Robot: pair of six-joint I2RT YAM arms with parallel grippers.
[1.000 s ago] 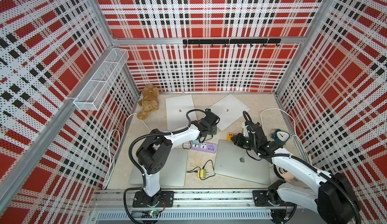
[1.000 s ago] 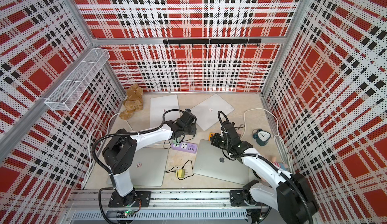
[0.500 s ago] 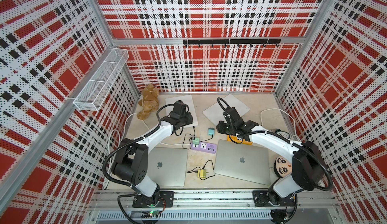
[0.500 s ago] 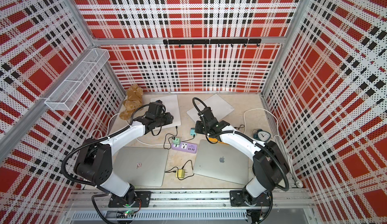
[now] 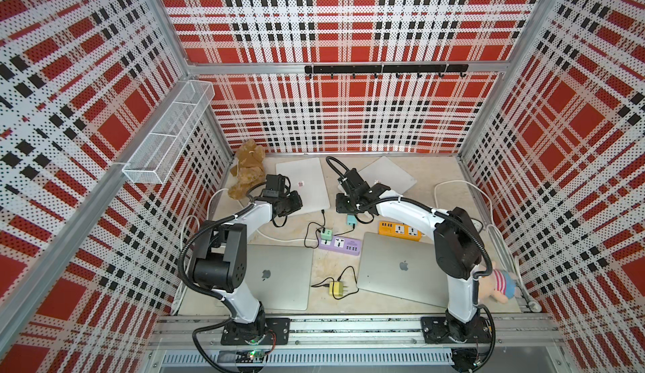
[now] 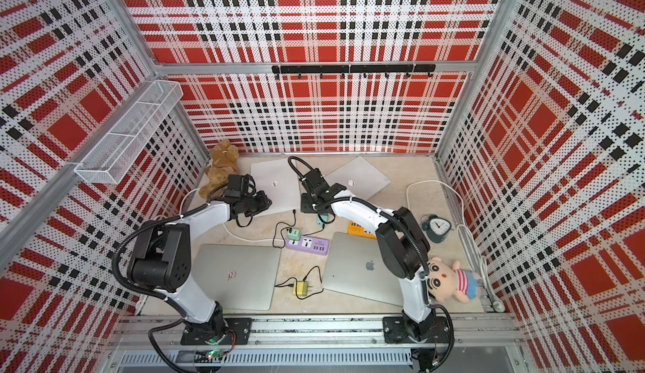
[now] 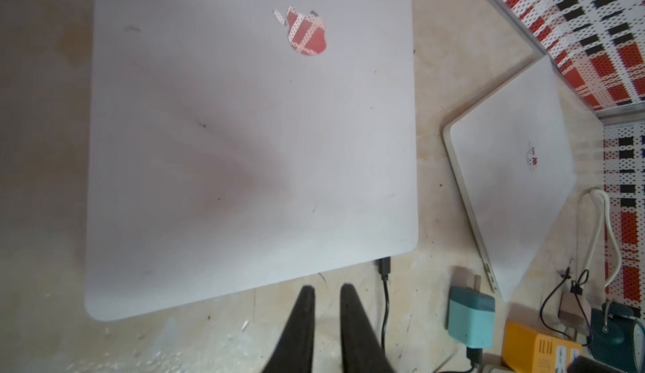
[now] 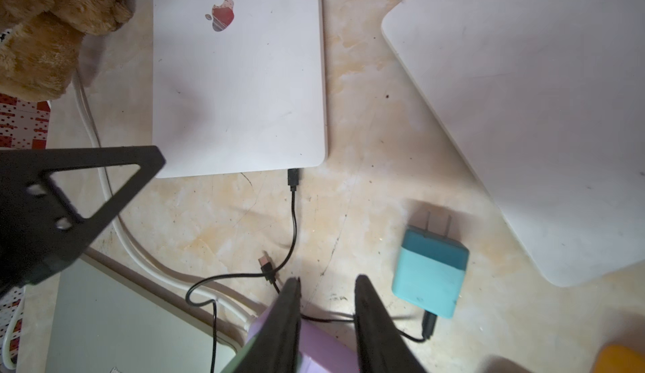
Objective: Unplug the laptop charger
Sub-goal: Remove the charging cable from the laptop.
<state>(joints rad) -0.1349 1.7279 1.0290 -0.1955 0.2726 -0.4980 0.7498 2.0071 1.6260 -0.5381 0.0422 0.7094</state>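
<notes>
A white laptop (image 5: 303, 182) (image 6: 275, 182) lies shut at the back left. A black charger plug (image 7: 384, 267) (image 8: 293, 177) sits in its near edge by the right corner. Its black cable (image 8: 295, 221) runs to a green charger (image 5: 326, 234) standing in a purple power strip (image 5: 343, 245). My left gripper (image 7: 328, 288) (image 5: 296, 203) hovers just short of the laptop's near edge, a little left of the plug. Its jaws stand a narrow gap apart, with nothing between them. My right gripper (image 8: 328, 279) (image 5: 343, 207) is open and empty above the purple strip's end, beside a loose teal charger (image 8: 431, 273).
A second white laptop (image 5: 387, 179) lies back right, and two grey laptops (image 5: 279, 273) (image 5: 401, 270) lie in front. Between them are an orange power strip (image 5: 399, 230) and a yellow charger (image 5: 336, 289). A teddy (image 5: 247, 170), a clock (image 6: 436, 228) and a doll (image 6: 450, 278) sit at the sides.
Both grippers moved left: the left from the middle to the white laptop's near edge with its jaws narrowing, the right from the orange strip to the middle.
</notes>
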